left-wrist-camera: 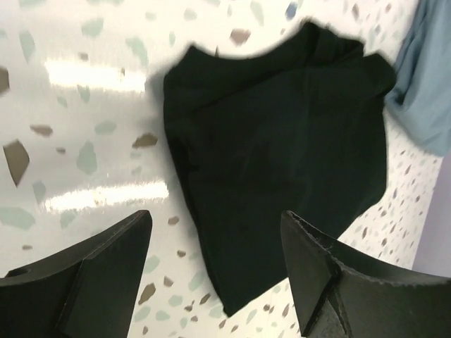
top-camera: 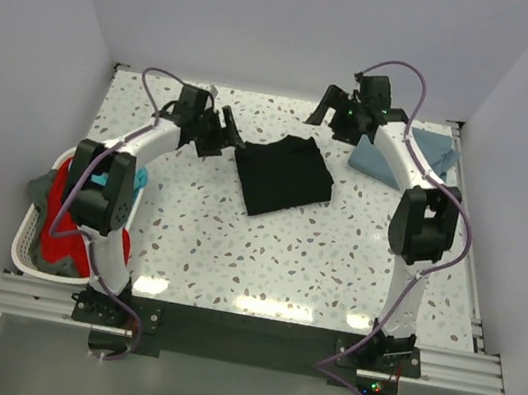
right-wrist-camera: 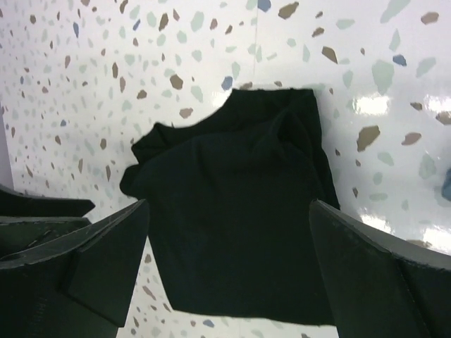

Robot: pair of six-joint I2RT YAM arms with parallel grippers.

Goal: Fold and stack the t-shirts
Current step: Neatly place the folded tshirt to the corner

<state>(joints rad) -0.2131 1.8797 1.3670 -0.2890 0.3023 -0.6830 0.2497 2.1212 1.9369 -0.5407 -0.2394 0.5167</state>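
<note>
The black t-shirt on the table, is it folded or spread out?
Folded. The black t-shirt lies as a compact, roughly square bundle with layered edges; no sleeves stick out.

A folded black t-shirt (left-wrist-camera: 282, 155) lies slightly rumpled on the speckled table (left-wrist-camera: 84, 127), just beside a blue t-shirt (left-wrist-camera: 426, 77) at the upper right edge. The left gripper (left-wrist-camera: 215, 218) shows along the bottom, fingers (left-wrist-camera: 99, 282) spread wide, gripping nothing

The right arm (top-camera: 398, 164) covers the middle of the slate-blue t-shirt (top-camera: 437, 151), and the left wrist view cuts it off at the right edge. The left arm (top-camera: 107, 194) hides much of the white laundry basket (top-camera: 25, 247). The fingers (right-wrist-camera: 95, 264) of the right gripper (right-wrist-camera: 229, 204) mask the lower sides of the black t-shirt (right-wrist-camera: 239, 232).
</note>
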